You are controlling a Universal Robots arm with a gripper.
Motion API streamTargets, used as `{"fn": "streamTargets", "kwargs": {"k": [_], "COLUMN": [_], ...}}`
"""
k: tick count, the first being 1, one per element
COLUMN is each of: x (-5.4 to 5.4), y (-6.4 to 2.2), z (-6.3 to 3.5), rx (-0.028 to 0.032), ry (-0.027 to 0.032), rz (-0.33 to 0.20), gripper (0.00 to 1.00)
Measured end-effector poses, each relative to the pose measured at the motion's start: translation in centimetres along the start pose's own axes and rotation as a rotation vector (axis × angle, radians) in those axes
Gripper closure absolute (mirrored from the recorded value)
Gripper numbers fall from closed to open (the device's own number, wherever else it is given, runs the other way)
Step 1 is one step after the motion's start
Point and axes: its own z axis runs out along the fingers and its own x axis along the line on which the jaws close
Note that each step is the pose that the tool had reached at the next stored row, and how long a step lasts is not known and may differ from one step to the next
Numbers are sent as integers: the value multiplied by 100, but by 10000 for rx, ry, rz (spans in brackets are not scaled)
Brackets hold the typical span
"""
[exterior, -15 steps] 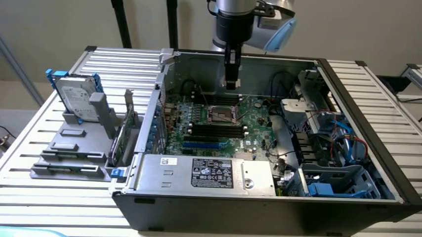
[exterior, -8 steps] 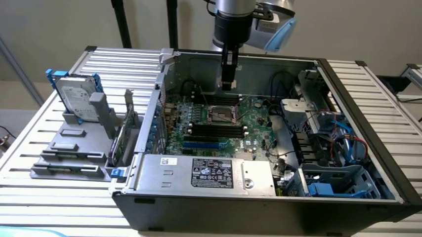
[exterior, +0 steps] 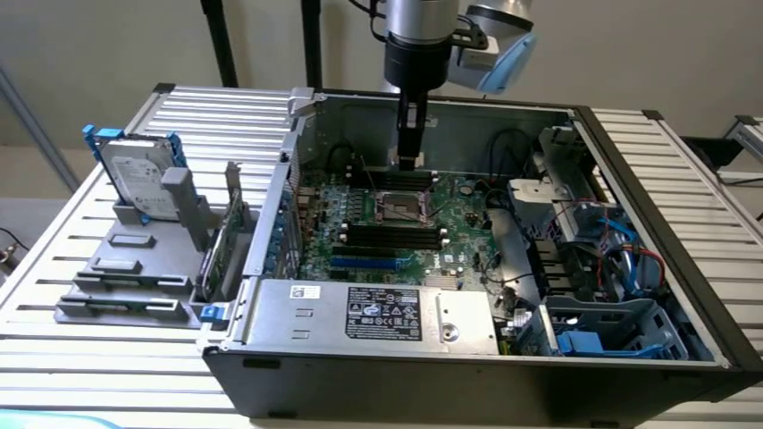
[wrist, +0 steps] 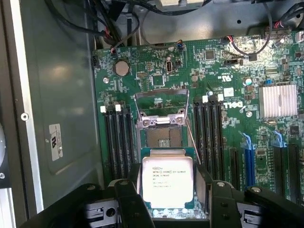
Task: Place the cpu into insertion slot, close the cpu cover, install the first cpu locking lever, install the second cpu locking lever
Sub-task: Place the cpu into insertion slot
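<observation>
The hand [wrist: 168, 190] is clamped on the cpu [wrist: 166, 173], its 2 dark fingers [wrist: 128, 194] pressing opposite edges so the chip stays flat, its printed metal top toward the wrist camera. It hangs just above the green motherboard [wrist: 156, 71], close beside the insertion slot [wrist: 164, 137] and not yet in it. The cpu cover [wrist: 161, 122] stands swung up at the slot's far side, leaving the contacts bare to receive the chip. In the exterior view the hand [exterior: 409, 163] reaches straight down into the open computer case [exterior: 357, 375] lying on the slatted table [exterior: 107, 375].
</observation>
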Motion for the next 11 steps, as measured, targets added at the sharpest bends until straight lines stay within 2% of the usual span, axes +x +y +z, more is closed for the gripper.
{"fn": "streamTargets", "kwargs": {"k": [11], "x": [-5], "y": [-9], "z": [199], "rx": [-95], "ry": [46], "rz": [-454], "gripper": [46]}}
